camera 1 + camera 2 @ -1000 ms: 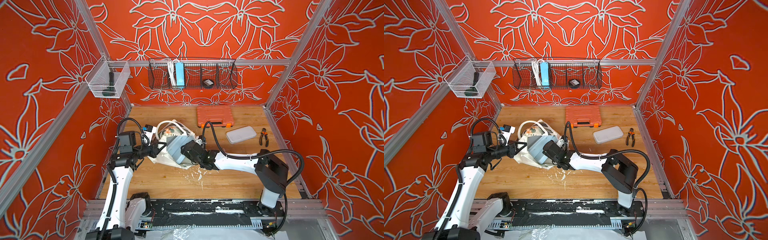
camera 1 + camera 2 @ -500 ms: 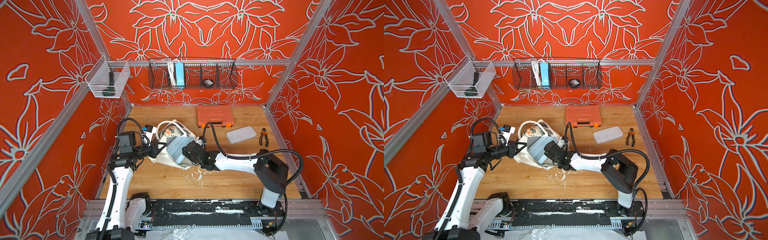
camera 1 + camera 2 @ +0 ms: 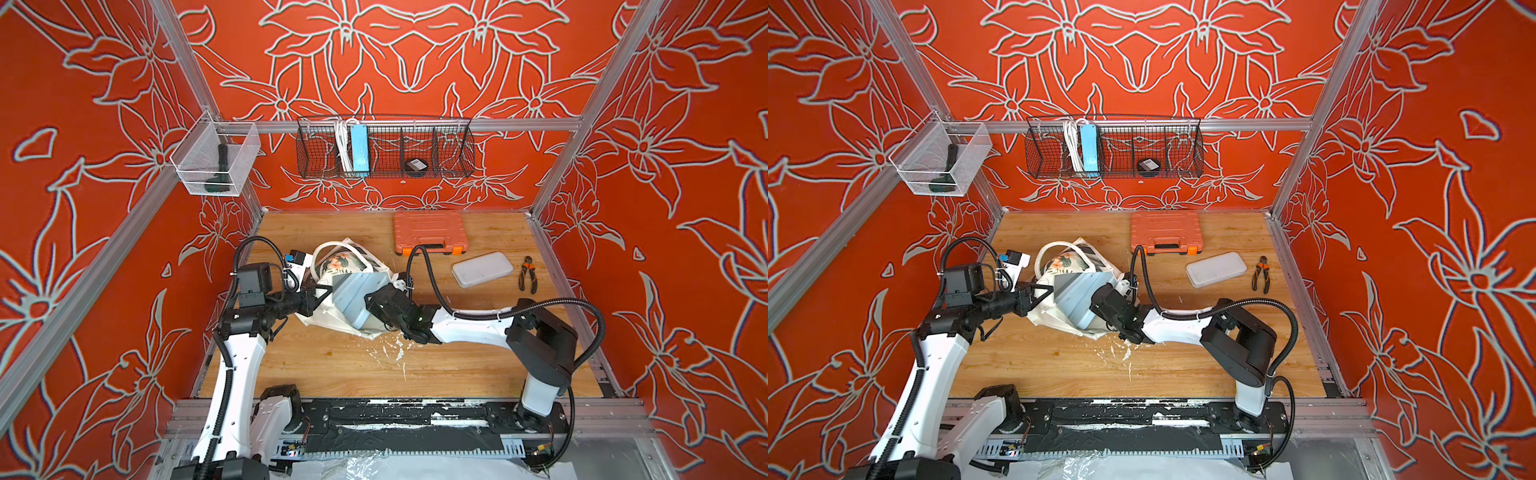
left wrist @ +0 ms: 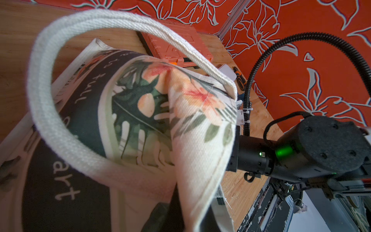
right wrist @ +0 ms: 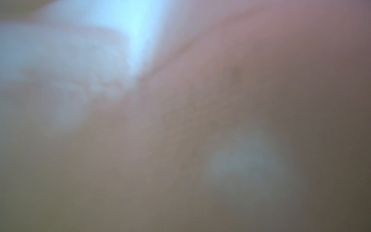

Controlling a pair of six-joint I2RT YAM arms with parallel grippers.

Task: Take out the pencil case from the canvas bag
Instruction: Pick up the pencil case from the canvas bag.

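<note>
On the wooden table (image 3: 332, 365), the canvas bag (image 3: 338, 266) lies toward nine o'clock. The left gripper (image 3: 321, 292) clamps its rim. The right gripper (image 3: 371, 302) is at the pencil case (image 3: 351, 291), but its fingers are hidden, so I cannot tell whether it is open or closed.

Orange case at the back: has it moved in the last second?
No. The orange case sits where it was, lined up under the right half of the wire basket.
</note>
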